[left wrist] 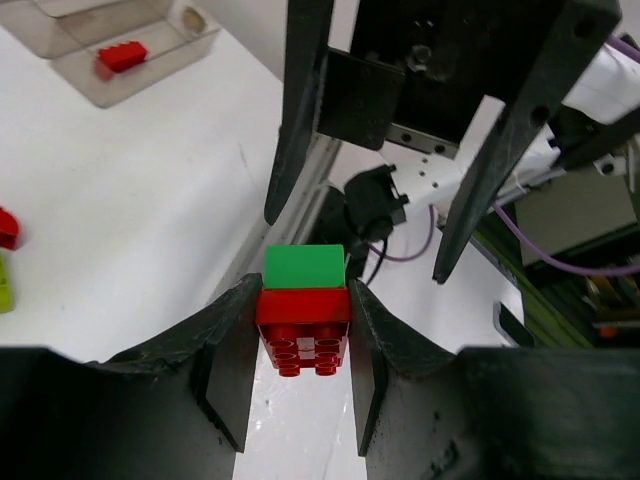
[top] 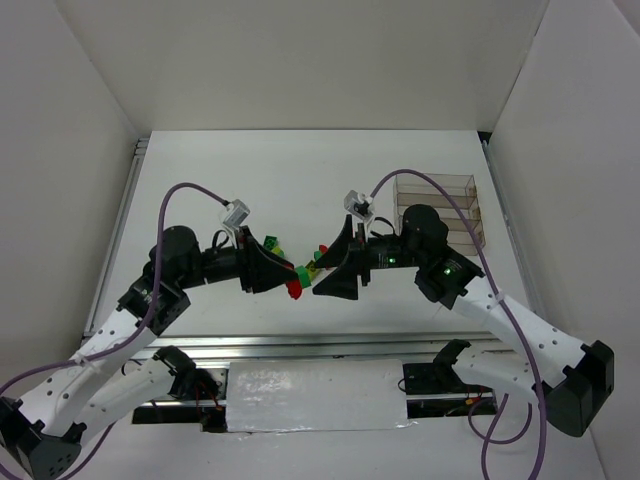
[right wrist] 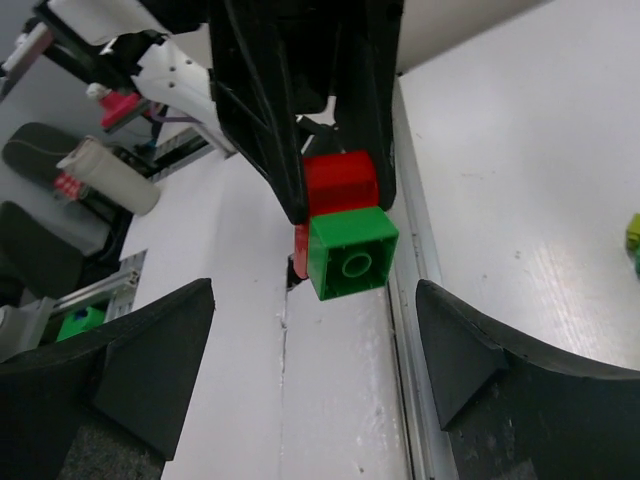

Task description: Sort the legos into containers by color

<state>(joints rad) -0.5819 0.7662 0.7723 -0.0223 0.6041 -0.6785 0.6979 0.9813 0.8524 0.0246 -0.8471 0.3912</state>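
Jaws of the left gripper (left wrist: 303,300) are closed on a red brick (left wrist: 303,330), one finger pressed flat against each side; the brick's studded top faces the left wrist camera. A green brick (left wrist: 305,267) is stuck to the far face of the red one and projects past the fingertips, free of the left fingers. Jaws of the right gripper (right wrist: 314,290) stand wide apart and hold nothing. In the right wrist view the green brick, hollow underside toward the lens, sits in the gap between those fingers with clear space on both sides. The two grippers point at each other nose to nose above the near middle of the white table (top: 200,190), and the joined pair of bricks is raised off it between them. The clear tray (top: 440,205) sits at the far right of the table, well apart from the grippers; the left wrist view shows one red brick (left wrist: 120,57) lying in one of its compartments. A few loose bricks (top: 316,260), red, green and yellow-green, lie on the table just behind the grippers.
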